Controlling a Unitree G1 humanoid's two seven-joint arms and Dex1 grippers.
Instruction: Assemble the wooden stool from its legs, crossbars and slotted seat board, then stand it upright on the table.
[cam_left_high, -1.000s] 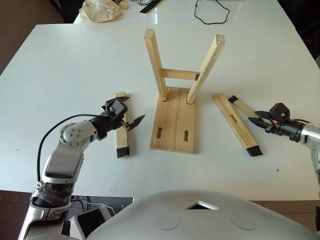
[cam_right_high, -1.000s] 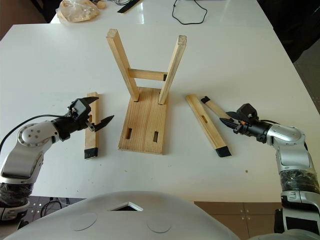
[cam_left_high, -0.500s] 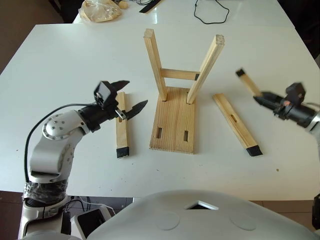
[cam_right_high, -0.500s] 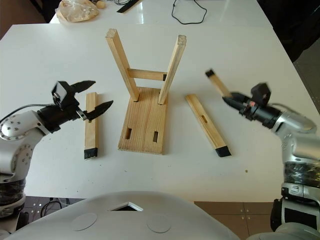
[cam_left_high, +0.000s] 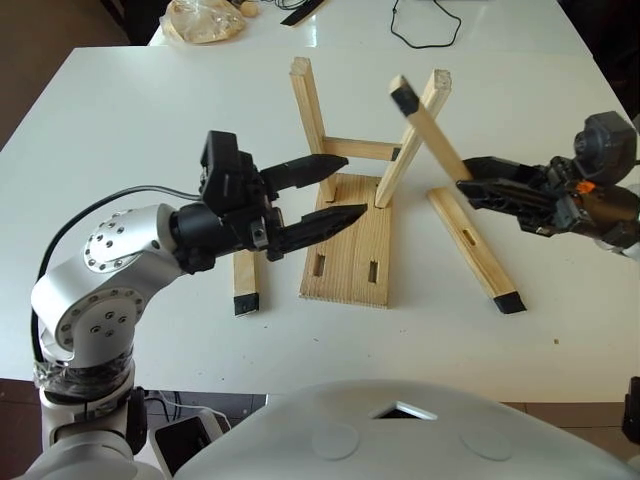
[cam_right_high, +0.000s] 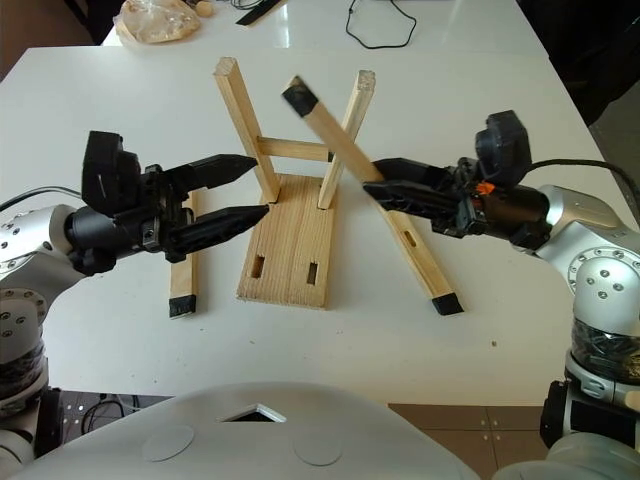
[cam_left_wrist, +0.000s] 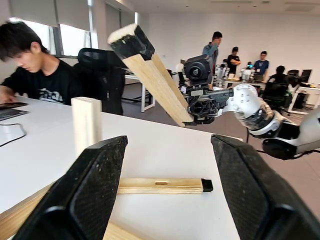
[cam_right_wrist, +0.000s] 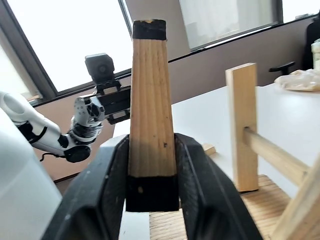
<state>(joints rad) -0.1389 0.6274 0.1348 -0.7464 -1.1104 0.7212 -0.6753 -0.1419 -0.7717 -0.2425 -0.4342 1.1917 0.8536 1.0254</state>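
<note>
The slotted seat board (cam_left_high: 345, 245) lies flat mid-table with two legs (cam_left_high: 312, 125) standing in it, joined by a crossbar (cam_left_high: 358, 149). My right gripper (cam_left_high: 468, 190) is shut on a black-tipped wooden crossbar (cam_left_high: 430, 135), held tilted in the air beside the standing frame; the right wrist view shows that crossbar (cam_right_wrist: 150, 100) clamped between the fingers (cam_right_wrist: 107, 185). Over the board's near-left part, my left gripper (cam_left_high: 350, 185) hangs open, holding nothing. Another leg (cam_left_high: 470, 245) lies right of the board, and one more (cam_left_high: 243, 280) lies left of it, partly under my left arm.
A plastic bag (cam_left_high: 203, 20) and a black cable (cam_left_high: 425, 25) lie on the table behind. White tabletop (cam_left_high: 140, 130) stretches bare to the left and to the far right of the board. The near edge runs just below the board.
My right gripper has lifted the black-tipped crossbar off the table and swung it left toward the standing frame. My left arm rose and moved right over the board, still open.
</note>
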